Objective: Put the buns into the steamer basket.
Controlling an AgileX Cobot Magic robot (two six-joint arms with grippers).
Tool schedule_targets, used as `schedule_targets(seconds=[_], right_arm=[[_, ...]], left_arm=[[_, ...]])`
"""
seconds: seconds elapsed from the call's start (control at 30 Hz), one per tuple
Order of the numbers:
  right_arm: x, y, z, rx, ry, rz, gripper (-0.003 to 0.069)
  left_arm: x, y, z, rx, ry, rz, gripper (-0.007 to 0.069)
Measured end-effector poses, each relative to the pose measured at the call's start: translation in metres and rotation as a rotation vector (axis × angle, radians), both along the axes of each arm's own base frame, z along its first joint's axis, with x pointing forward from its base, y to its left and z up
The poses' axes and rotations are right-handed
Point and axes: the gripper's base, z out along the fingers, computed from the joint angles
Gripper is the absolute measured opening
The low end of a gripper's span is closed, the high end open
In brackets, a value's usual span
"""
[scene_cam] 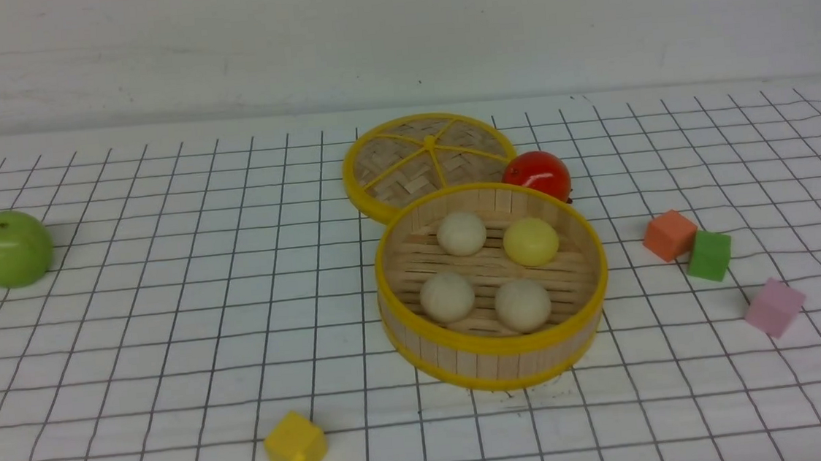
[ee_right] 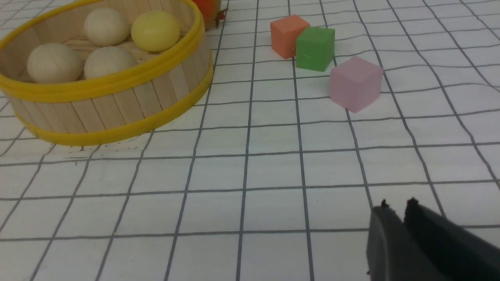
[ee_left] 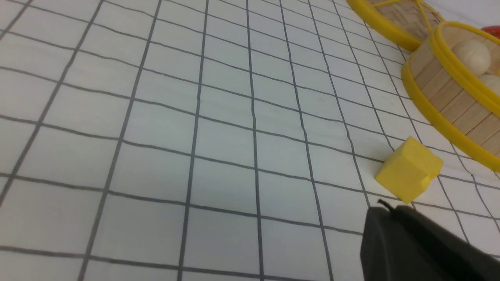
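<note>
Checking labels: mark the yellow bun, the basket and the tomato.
yellow bun (scene_cam: 531, 241), front view, middle of its dome.
basket (scene_cam: 494, 343), front view, near yellow rim.
tomato (scene_cam: 538, 174), front view, middle of its red skin showing behind the basket.

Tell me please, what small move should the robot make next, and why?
Probably none beyond keeping both arms back: all four buns already lie inside the steamer basket, and no bun shows on the table. The left gripper and right gripper look shut and empty.
</note>
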Motion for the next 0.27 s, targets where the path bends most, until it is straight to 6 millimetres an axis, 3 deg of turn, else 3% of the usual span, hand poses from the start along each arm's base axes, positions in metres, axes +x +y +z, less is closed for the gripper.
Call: schedule_targets(seconds=[0.27], right_arm=[[0.0000,0.0000,0.0000,0.000,0.000,0.000,0.0070]], left_arm=[[0.0000,0.0000,0.0000,0.000,0.000,0.000,-0.0013]])
